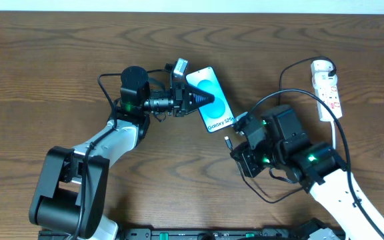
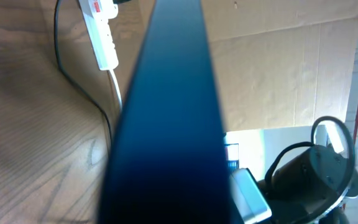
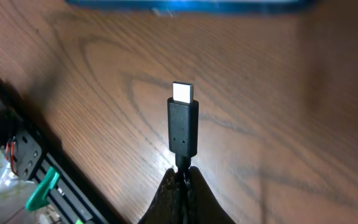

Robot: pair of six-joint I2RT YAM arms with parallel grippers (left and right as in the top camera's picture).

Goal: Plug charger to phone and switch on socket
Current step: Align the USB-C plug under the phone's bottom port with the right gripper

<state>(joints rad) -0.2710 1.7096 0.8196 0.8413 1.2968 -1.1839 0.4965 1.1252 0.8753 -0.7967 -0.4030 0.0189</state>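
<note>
The phone (image 1: 217, 117), with a blue-teal screen and the text "Galaxy S25", is held near the table's middle by my left gripper (image 1: 202, 100), which is shut on it. In the left wrist view the phone (image 2: 166, 124) shows edge-on as a dark blue band. My right gripper (image 1: 237, 145) is shut on the charger cable just behind its small black plug (image 1: 227, 141). The plug points toward the phone's lower end, a short gap away. In the right wrist view the plug (image 3: 183, 124) sticks out of the shut fingers (image 3: 183, 177), and the phone's edge (image 3: 191, 5) lies ahead. The white socket strip (image 1: 327, 87) lies at the far right.
The black charger cable (image 1: 279, 97) loops from the strip's far end round the right arm. The strip (image 2: 101, 31) and its white cord (image 2: 115, 93) also show in the left wrist view, with cardboard behind the table. A black rail (image 3: 17, 155) edges the table's front.
</note>
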